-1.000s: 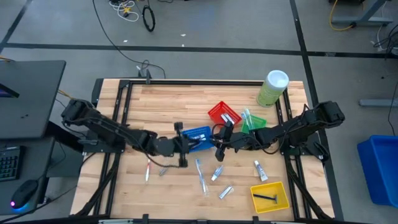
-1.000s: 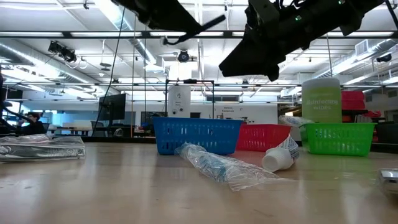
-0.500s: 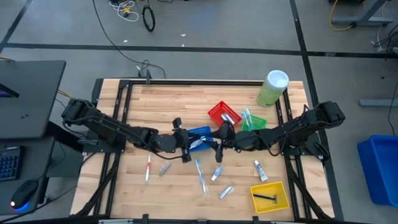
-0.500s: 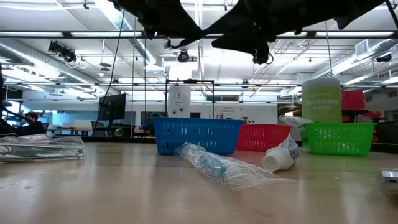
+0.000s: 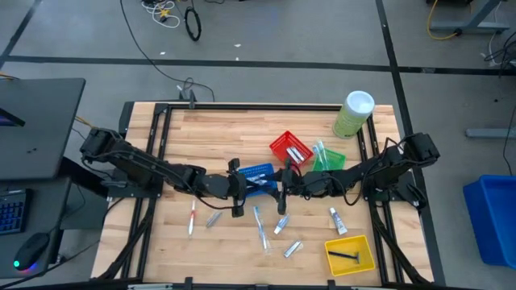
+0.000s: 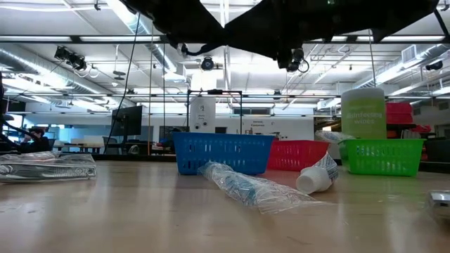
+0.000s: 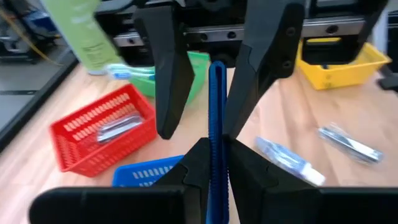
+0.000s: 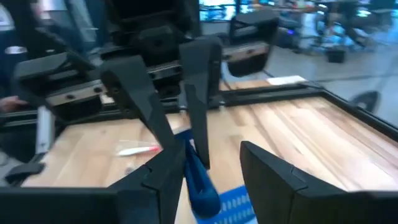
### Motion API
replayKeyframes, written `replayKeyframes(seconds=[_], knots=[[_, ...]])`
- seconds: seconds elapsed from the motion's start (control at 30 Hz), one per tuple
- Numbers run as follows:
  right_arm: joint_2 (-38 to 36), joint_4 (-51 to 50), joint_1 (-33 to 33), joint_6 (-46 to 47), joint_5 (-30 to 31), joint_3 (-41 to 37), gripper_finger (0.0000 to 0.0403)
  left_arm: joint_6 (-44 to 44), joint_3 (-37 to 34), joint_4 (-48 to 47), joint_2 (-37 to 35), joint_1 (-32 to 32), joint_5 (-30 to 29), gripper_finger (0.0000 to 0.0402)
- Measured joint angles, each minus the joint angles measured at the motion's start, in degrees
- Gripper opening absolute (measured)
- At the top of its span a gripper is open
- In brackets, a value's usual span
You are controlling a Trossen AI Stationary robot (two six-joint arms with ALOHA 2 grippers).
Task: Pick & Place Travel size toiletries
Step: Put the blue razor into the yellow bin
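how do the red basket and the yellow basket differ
The red basket sits mid-table, next to the green basket; the yellow basket sits at the table's near right corner. The red basket holds silvery tubes; the yellow basket holds a dark razor. The red basket lies turned at an angle; the yellow one lies nearly square to the table edge. Both are small open baskets standing on the wooden table.

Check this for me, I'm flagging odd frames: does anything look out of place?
Only this: both grippers meet on one thin blue item above the blue basket, left gripper pinching it, right gripper open around it.
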Motion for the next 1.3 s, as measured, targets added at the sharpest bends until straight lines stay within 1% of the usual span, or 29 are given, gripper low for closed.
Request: replayKeyframes(seconds=[0.13,0.23,0.33,0.4,0.57,0.77,0.87,1.03,1.3], knots=[[0.1,0.5,1.0,-3.4,-0.9,0.0,0.0147,0.0,0.1,-1.0,0.0,0.0,1.0,0.0052],[-1.4,-3.1,2.2,-5.5,-0.7,0.0,0.0137,-0.4,0.1,-1.9,0.0,0.0,1.1,0.0048],[-3.7,-9.1,3.0,-5.9,-0.9,0.0,0.0133,-0.7,0.2,-1.8,0.0,-0.1,0.8,0.0050],[-4.9,-11.1,3.3,-5.7,-0.9,0.0,0.0133,-0.7,0.2,-1.2,0.0,-0.1,1.2,0.0053],[-6.5,-10.0,3.2,-5.8,-0.9,0.0,0.0134,-0.6,0.2,1.2,-0.1,0.0,1.0,0.0051],[-6.5,-10.1,3.2,-6.9,-1.4,0.0,0.0127,-0.4,0.2,2.6,-0.1,0.0,3.5,0.0050],[-6.5,-9.6,3.2,-6.9,-2.5,0.0,0.0118,0.7,0.2,2.7,-0.1,0.0,3.5,0.0053],[-6.5,-9.6,2.8,-6.9,-2.7,0.0,0.0096,0.9,0.2,2.9,-0.1,0.0,3.5,0.0050],[-6.5,-9.3,2.8,-6.9,-2.8,0.0,0.0077,0.8,0.2,2.8,-0.1,0.0,3.5,0.0052]])
